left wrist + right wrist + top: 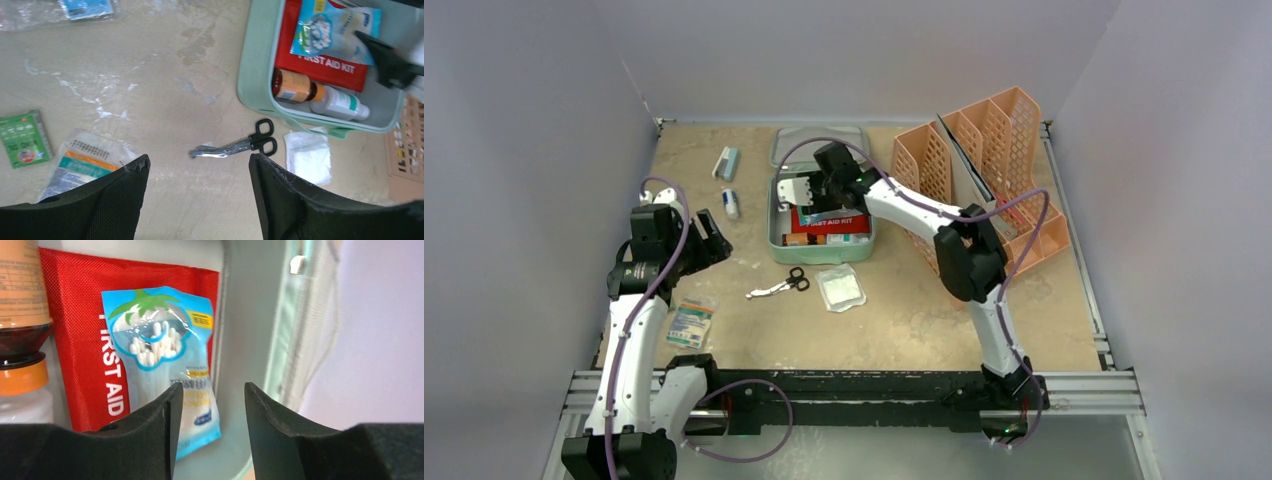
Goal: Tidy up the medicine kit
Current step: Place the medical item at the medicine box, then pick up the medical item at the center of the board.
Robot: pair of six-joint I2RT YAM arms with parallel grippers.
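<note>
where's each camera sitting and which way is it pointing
Top: above and behind the arms, facing down on the table; both arms, left hand and right hand show.
Left wrist: on the left arm, facing down at scissors and the green box; its fingers show.
Right wrist: over the box, facing a swab packet on a red pouch; its fingers show.
Shared: both wrist views show packet and pouch.

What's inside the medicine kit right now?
In the medicine kit: a red FIRST AID KIT pouch, a cotton swab bag lying on it, an amber bottle and a white bottle beside them. Whatever lies under the pouch is hidden.
</note>
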